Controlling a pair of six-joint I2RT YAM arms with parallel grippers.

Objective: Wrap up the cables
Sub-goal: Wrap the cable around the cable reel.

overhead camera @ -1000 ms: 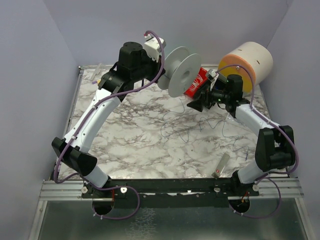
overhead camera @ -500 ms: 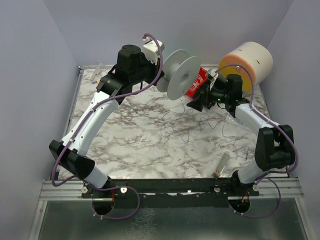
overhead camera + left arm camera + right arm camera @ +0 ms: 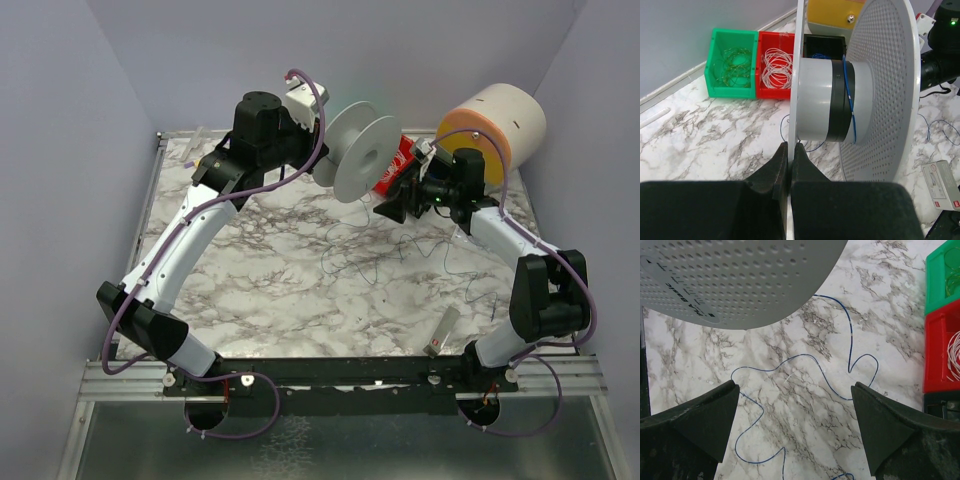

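One large grey spool [image 3: 362,150], upper middle of the top view: likely light and rigid, pinched at the near flange's rim by the left gripper [image 3: 789,167], jaws pressed tight on it. Spread wide, holding nothing: the right gripper [image 3: 795,390], hovering over the marble [image 3: 900,300]. Smallest, the cable [image 3: 851,340]: loose curls centre-right on the tabletop, a few turns on the spool. Probably limp, springy, slippery; best pinched near a free end.

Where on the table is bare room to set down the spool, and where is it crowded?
Bare: the left-centre of the table, between the left arm and the loose cable. Crowded: the right half, with cable loops, the open right claw and a small box.
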